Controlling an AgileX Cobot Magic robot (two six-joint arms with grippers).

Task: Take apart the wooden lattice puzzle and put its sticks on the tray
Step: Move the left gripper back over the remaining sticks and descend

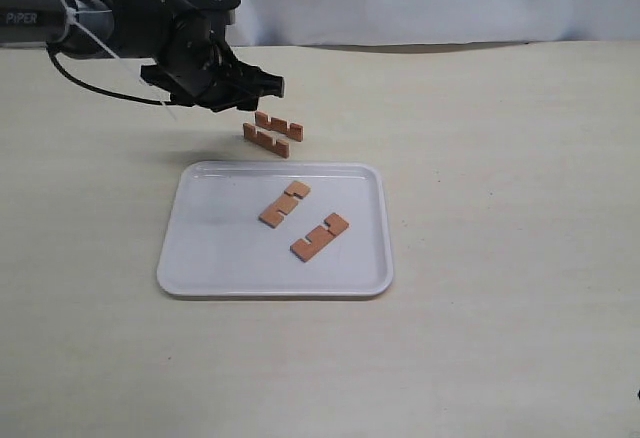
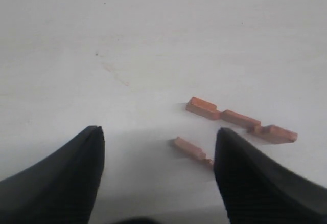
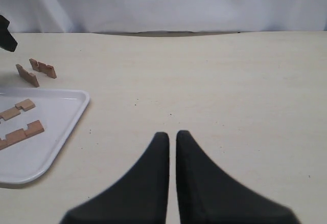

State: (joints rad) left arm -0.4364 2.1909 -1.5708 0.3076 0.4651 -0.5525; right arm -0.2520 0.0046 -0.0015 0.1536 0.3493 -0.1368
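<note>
The worktop (image 1: 500,158) is carrying a white tray (image 1: 210,258), which is lying off to one side of the left fingers (image 2: 76,173) and well to one side of the right fingers (image 3: 153,183). The left fingers are hovering spread wide and empty, while the right fingers are sitting almost closed on nothing. Two sticks (image 1: 279,125) are standing on edge just ahead of the left fingertips, and two other sticks (image 1: 320,237) are lying flat on the tray.

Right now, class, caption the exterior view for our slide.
Open left gripper hovers by two sticks standing on the table; two more sticks lie on the white tray.
</note>
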